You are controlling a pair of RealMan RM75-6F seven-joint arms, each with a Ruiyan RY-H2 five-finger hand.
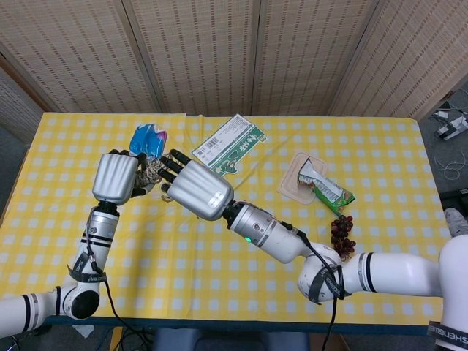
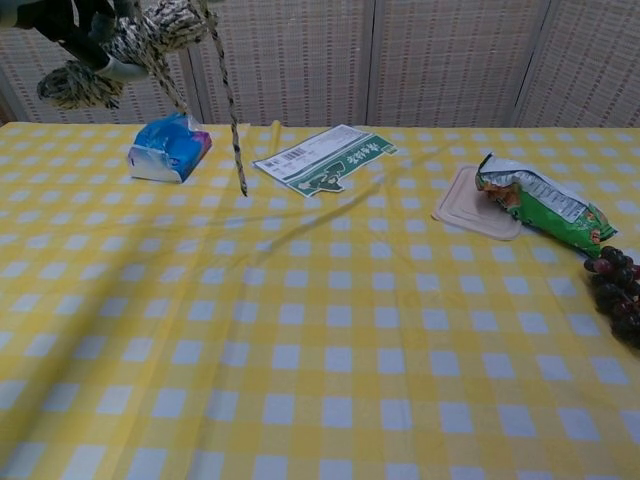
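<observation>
Left hand, head view: the left hand [image 1: 117,178] stands raised over the table's left side, back toward the camera, fingers curled round a rope [image 1: 150,175] bundle; I judge it is held up so the loose end can hang free.
Right hand, head view: the right hand [image 1: 196,189] reaches across from the near right, forearm slanting up and left, dark fingers [image 1: 170,172] stretched toward the rope and touching or nearly touching it; whether they pinch it I cannot tell.
Rope, head view: only a mottled tuft shows between the two hands, above the cloth.
Around them, head view: tissue pack [image 1: 148,139] just beyond the left hand, green carton [image 1: 229,144] lying flat to its right, snack bag [image 1: 326,188] half on a beige lid [image 1: 296,179], grapes [image 1: 342,235] near the right arm.
Rope, chest view: it hangs at far left, a knotted lump high up and one strand dangling with its tip low over the cloth [image 2: 320,330], beside the tissue pack.
Hands, chest view: only dark fingertips at the top left corner, wrapped in rope; which hand they belong to is unclear.
</observation>
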